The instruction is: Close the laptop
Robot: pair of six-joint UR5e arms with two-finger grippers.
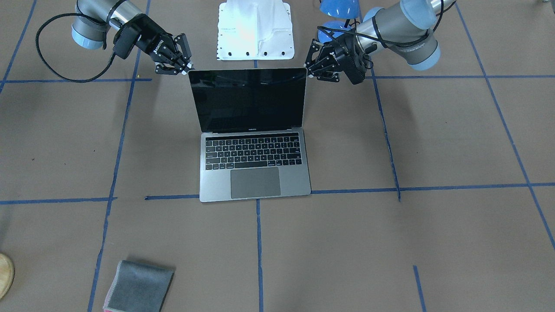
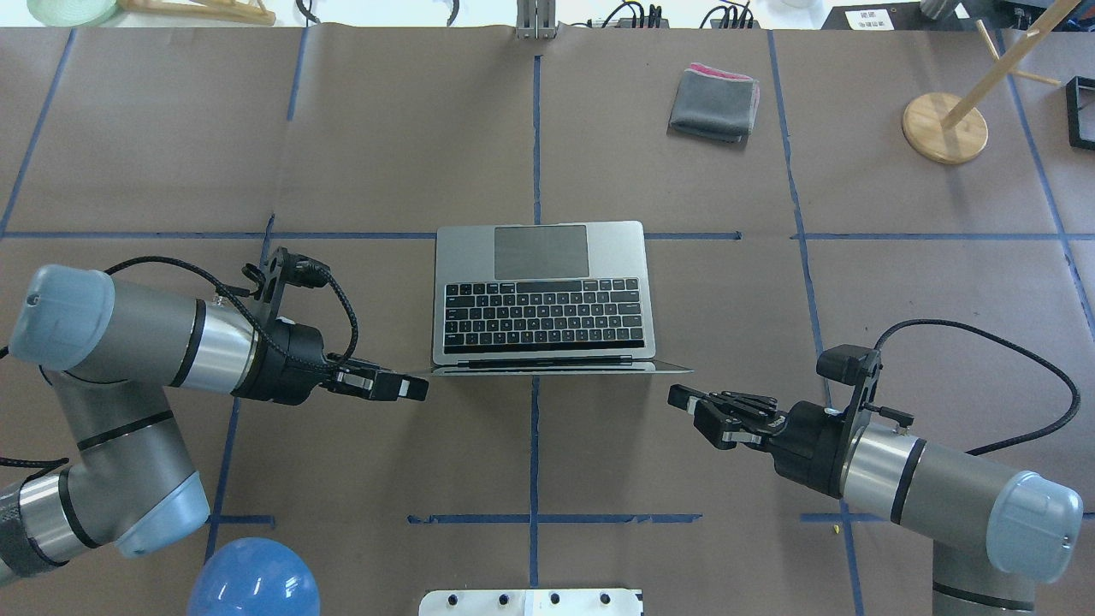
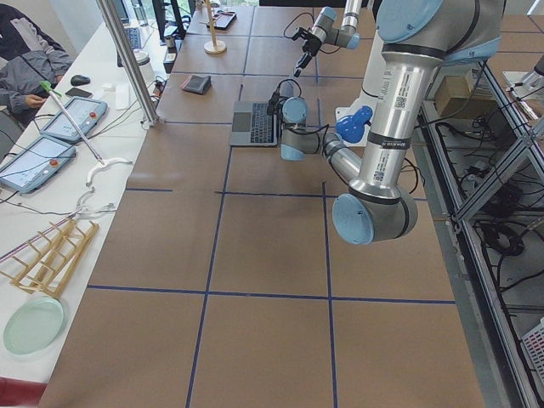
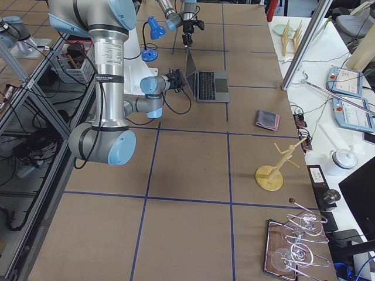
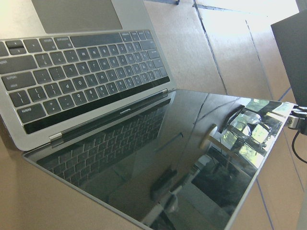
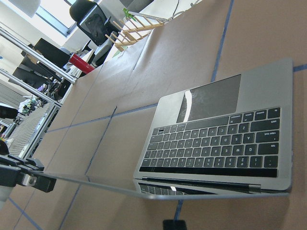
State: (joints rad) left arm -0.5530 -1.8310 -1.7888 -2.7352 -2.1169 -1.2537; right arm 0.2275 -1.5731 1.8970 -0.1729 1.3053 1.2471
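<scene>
Nearest, the left gripper and the right gripper point toward each other. Both are black angular linkages on brushed-metal wrists, and each has its jaws drawn together so the tips meet. Between the two sets of jaws stands the thin top edge of the laptop, open, with its lid leaning back toward the robot. One upper corner of the lid sits at each gripper's tips; whether they touch it cannot be told. The screen is glossy black glass that mirrors the keys. Just beyond the jaws lies the flat matte silver base with rounded corners, rows of square black keys and a wide smooth trackpad. Under it is dull brown paper ruled by blue tape. Well beyond the right jaws rest a soft folded grey cloth and a wooden stand with a round base.
</scene>
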